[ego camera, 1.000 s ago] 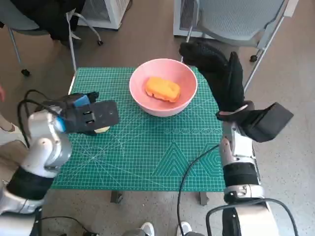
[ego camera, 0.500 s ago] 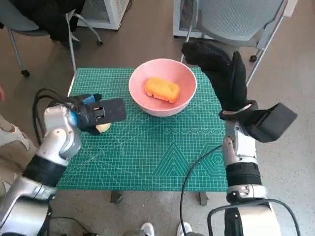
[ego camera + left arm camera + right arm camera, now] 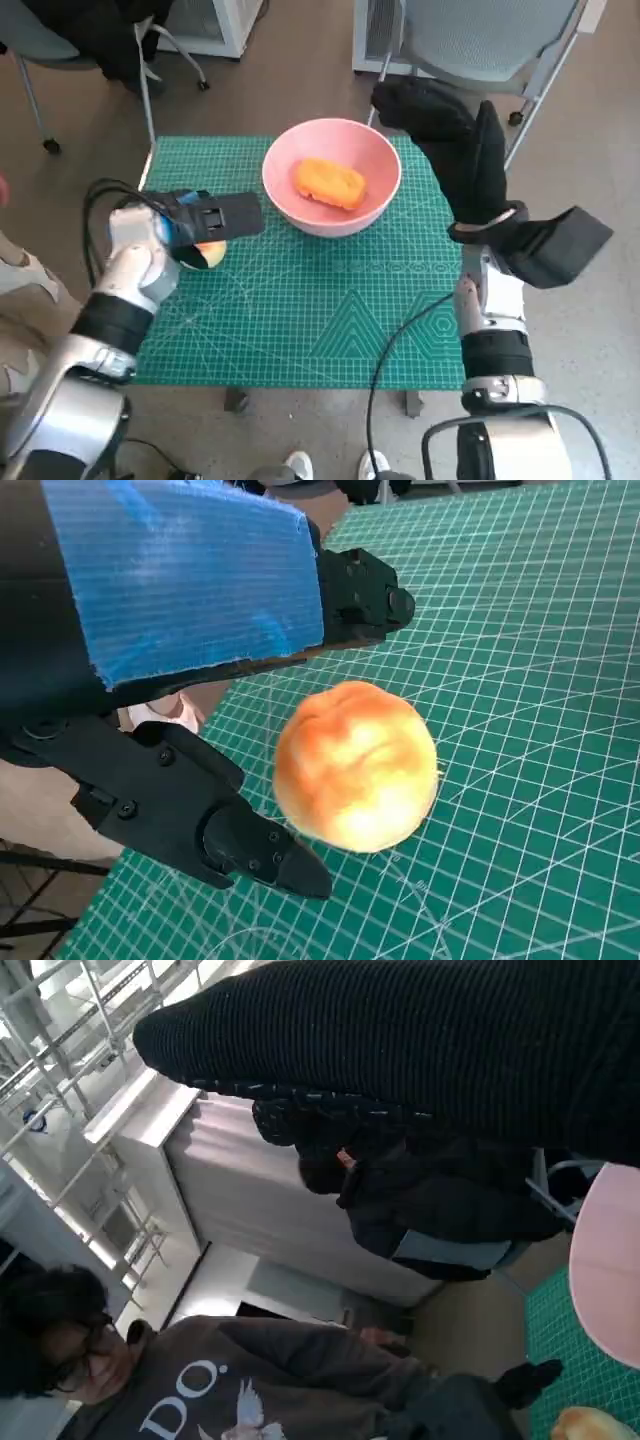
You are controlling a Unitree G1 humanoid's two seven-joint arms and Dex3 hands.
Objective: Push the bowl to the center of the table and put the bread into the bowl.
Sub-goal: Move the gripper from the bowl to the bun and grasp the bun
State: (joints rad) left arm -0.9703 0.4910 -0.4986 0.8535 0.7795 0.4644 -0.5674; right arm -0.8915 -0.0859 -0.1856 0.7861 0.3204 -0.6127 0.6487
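Left hand [image 3: 205, 222] hovered over the mat [image 3: 300, 300] at about 9 o'clock, fingers [image 3: 250, 845] spread apart on either side of a round bun [image 3: 356, 767] but not touching it in the left wrist view; nothing was held. The bun sat on the mat, just under and beside the hand, mostly hidden by it in the head view [image 3: 208, 256]. Blue tape [image 3: 190, 575] covered the hand's back.

Right hand [image 3: 450, 140] was raised off the table at about 2 o'clock, well above the bowl's [image 3: 285, 195] height and off to its right, gloved fingers extended and apart, gripping nothing. It did not touch the rim.

The bowl, pink, stood on the mat at about 12 o'clock, toward the far edge. An orange bread [image 3: 330, 181] lay inside it, flat on the bottom.

The right wrist view showed the glove [image 3: 420, 1050] as a dark band, a slice of the bowl's rim [image 3: 605, 1270], a corner of the mat [image 3: 575, 1360], and a person [image 3: 230, 1380] in a grey printed sweatshirt. A chair [image 3: 480, 35] stood beyond the table at 1 o'clock.
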